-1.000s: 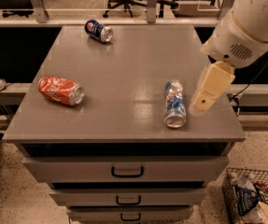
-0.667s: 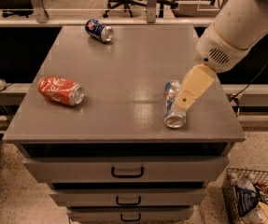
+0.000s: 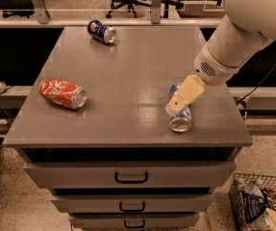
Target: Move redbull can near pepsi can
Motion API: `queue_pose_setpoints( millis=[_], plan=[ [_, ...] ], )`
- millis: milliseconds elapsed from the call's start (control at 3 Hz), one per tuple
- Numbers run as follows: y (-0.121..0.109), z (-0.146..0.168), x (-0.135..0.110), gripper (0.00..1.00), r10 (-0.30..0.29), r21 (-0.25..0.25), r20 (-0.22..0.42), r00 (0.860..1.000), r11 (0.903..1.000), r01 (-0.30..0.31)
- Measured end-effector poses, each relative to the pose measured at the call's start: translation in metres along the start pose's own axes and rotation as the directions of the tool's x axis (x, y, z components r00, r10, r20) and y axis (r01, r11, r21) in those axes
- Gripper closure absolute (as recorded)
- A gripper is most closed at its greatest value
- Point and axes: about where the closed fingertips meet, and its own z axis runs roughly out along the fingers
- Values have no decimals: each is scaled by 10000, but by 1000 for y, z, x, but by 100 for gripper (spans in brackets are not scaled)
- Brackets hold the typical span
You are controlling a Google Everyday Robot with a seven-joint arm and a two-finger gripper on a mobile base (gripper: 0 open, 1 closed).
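Note:
The redbull can [image 3: 181, 120] lies on its side near the front right of the grey cabinet top [image 3: 132, 71], its silver end facing the front edge. My gripper [image 3: 176, 108] hangs right over the can's middle and hides part of it. The pepsi can [image 3: 101, 32] lies on its side at the far back left of the top, well away from the gripper.
A red can [image 3: 62, 94] lies on its side at the front left. The cabinet has drawers [image 3: 130, 176] below. A wire basket [image 3: 262, 203] with packets stands on the floor at the right. Office chairs stand behind the railing.
My gripper has moved left and down, from beside the redbull can's right side to directly over it. The cans have not moved.

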Motion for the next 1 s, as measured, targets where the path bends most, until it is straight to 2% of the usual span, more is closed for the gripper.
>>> queue_pose_setpoints(
  millis=[333, 667, 1000],
  plan=[
    [-2, 20, 1, 0, 1065, 460, -310, 9938, 9934, -1050],
    [-1, 38, 7, 17, 1754, 779, -477, 9833, 9821, -1714],
    [-3, 45, 8, 41, 2045, 1066, -393, 9781, 9741, -1994]
  ],
)
